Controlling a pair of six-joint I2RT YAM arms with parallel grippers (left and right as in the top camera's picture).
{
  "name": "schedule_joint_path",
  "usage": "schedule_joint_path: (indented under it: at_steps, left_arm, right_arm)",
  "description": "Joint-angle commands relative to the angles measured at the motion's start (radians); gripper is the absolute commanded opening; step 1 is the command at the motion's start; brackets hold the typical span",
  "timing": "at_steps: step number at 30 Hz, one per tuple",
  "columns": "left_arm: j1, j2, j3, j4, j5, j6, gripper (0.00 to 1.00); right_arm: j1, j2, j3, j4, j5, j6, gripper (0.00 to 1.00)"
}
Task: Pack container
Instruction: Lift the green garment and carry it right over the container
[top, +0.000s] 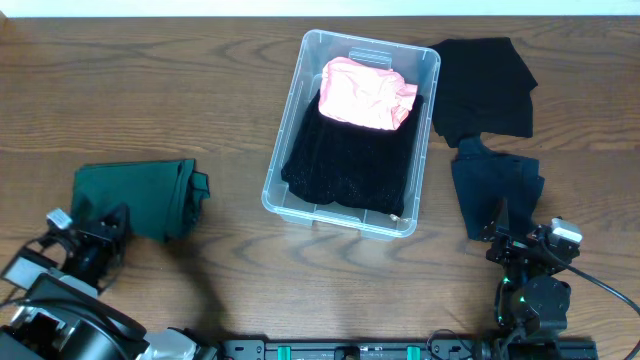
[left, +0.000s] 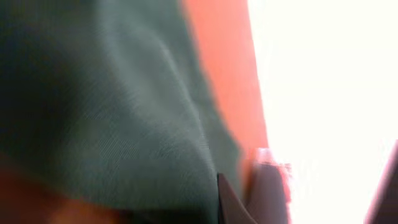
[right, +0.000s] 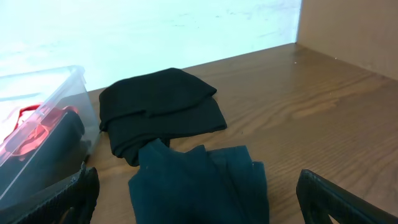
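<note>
The container (top: 283, 130) is sitting at the frame's upper centre. At lower left, the left hand (top: 105, 232) is pinching the green cloth (top: 145, 195); at lower right, the right hand (top: 512, 238) is gaping wide.

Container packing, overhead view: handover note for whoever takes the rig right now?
Left gripper: shut on the near-left edge of the green cloth, already lifting it.
Right gripper: open, empty, at the near edge of the dark blue cloth.
Container: holds a black garment with a pink garment on top.
Done: two items packed.
Left: green cloth, dark blue cloth, and the black cloth to the right of the container.
</note>
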Motion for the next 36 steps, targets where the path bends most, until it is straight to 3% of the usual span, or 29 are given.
schedule_joint_path:
  at_steps: [1,5,12,15,18,29,36]
  left_arm:
    - [-0.005,-0.039,0.064,0.066,0.229,-0.137,0.06]
    - [-0.037,-0.116,0.098,0.237,0.307,-0.342,0.06]
    - [-0.196,-0.273,0.158,0.833,0.278,-0.894,0.06]
    - [-0.282,-0.311,0.211,0.979,0.259,-1.052,0.06]
    - [-0.379,-0.337,0.247,0.985,0.249,-1.098,0.06]
    - [-0.752,-0.354,0.251,0.985,0.200,-1.096,0.06]
    - [-0.977,-0.353,0.251,0.938,0.182,-1.009,0.06]
  right_arm:
    - [-0.005,-0.004,-0.003,-0.001,0.000,0.010,0.99]
    - [-0.005,-0.004,-0.003,-0.001,0.000,0.010,0.99]
    - [-0.005,-0.004,-0.003,-0.001,0.000,0.010,0.99]
    - [-0.005,-0.004,-0.003,-0.001,0.000,0.010,0.99]
    - [-0.005,-0.004,-0.003,-0.001,0.000,0.010,0.99]
    - [-0.005,-0.004,-0.003,-0.001,0.000,0.010,0.99]
    - [-0.005,-0.004,-0.003,-0.001,0.000,0.010,0.99]
